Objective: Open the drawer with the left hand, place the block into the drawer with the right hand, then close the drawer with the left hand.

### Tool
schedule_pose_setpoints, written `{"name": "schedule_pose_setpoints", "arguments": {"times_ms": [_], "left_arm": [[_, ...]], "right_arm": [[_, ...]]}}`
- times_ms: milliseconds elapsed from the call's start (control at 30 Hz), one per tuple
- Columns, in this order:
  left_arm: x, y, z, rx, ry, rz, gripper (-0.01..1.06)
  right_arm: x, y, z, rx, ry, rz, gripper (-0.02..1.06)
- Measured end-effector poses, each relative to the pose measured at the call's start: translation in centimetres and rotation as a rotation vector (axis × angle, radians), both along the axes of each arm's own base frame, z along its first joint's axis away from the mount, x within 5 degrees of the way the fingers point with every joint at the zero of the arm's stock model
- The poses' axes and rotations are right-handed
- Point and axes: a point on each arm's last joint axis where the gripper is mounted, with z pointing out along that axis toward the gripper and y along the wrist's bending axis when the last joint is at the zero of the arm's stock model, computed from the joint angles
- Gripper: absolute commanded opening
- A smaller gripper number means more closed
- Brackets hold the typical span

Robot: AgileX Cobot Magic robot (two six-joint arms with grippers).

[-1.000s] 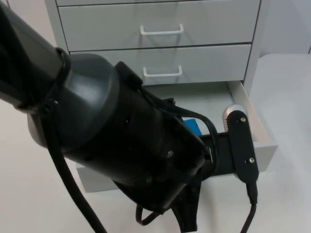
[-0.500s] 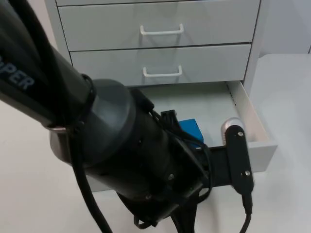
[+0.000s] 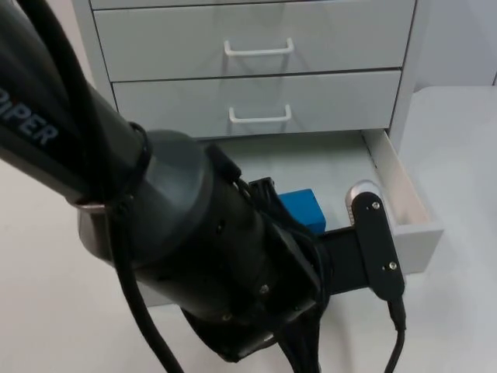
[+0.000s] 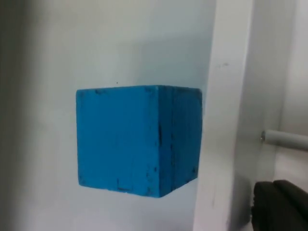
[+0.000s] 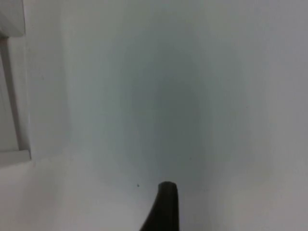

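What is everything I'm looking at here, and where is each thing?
Blue block: one, blue, lying on the floor of the open bottom drawer, near its front wall.
Bottom drawer: one, white, pulled out from the cabinet.
Closed drawers: two in sight, white, each with a white bar handle, stacked above the open one.
Cabinet: one, white, at the back of the table.
Table top: one, white, around the cabinet.
Left arm: one, black, reaching over the open drawer's front, above the block.
Left gripper: black fingertip by the drawer's front wall and its handle.
Right gripper: black fingertip over bare white table.
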Motion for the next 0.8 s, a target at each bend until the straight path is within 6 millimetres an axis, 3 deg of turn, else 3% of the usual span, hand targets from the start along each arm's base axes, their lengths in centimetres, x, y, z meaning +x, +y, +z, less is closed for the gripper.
{"name": "schedule_pose_setpoints", "arguments": {"times_ms": [533,633,733,800], "left_arm": [[0.4,-0.3,0.2,0.036,-0.018,-0.042,0.00],[1.7,0.6,1.0,0.116,-0.139,0.013,0.00],[4.0,3.3,3.2,0.218,-0.325,0.179,0.00],[4.0,4.0,3.4,0.238,-0.351,0.205,0.00]], "right_arm": [[0.0,0.1,-0.2,0.019,-0.016,-0.006,0.72],[0.0,0.1,-0.2,0.019,-0.016,-0.006,0.72],[0.0,0.1,-0.2,0.019,-0.016,-0.006,0.72],[0.0,0.1,-0.2,0.019,-0.016,-0.006,0.72]]}}
